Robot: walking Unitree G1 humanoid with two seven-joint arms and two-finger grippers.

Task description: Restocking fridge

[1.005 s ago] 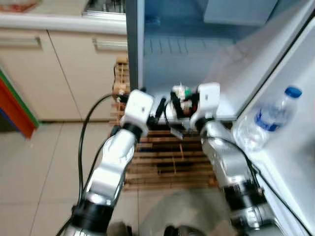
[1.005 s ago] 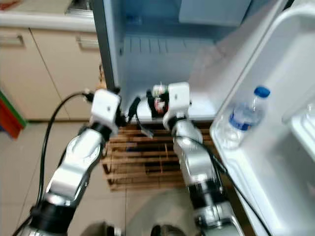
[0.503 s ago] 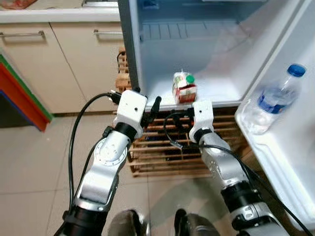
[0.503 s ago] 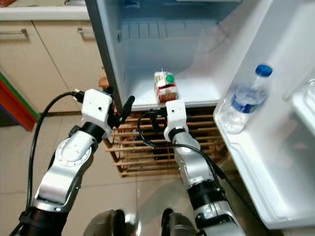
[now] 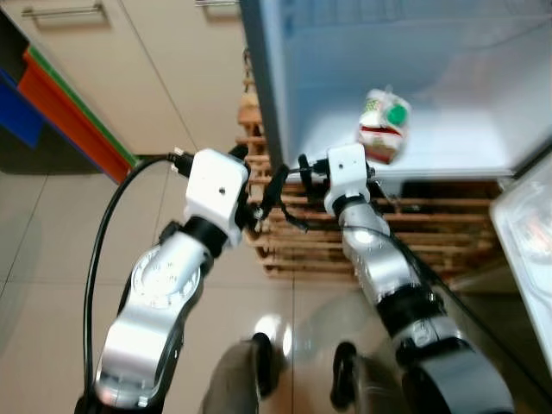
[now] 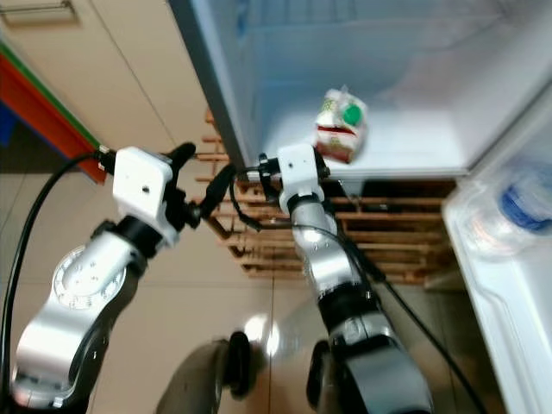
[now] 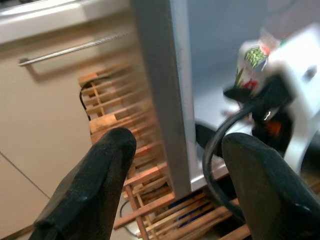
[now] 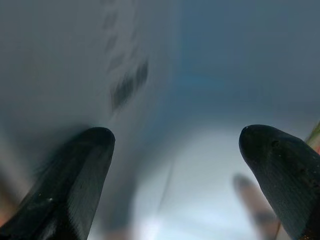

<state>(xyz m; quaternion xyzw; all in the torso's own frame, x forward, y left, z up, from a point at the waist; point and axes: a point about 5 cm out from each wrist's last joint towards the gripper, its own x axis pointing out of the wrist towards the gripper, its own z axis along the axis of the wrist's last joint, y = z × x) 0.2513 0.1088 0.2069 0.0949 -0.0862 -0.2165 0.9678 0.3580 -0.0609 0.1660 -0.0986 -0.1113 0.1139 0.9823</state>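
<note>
Already, one carton (image 5: 383, 126) is placed on the fridge shelf (image 5: 448, 155), upper right; both grippers' jaws are spread, empty.

Glossy printed paper carton (image 5: 383, 126) on a smooth white plastic fridge shelf (image 5: 448, 147) — right of centre. Below it, a rough slatted wooden crate (image 5: 388, 237). Shiny tiled floor (image 5: 52, 259), lower left — brushed-silver metal arms, matt black fingers (image 7: 95, 180).

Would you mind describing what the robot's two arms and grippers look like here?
Both arms are silver metal with black joint bands, and each wrist carries a boxy white housing. The left gripper and right gripper each have two long, rounded black fingers. A thick black cable loops along the left arm, and thinner black wires run by the right wrist.
</note>
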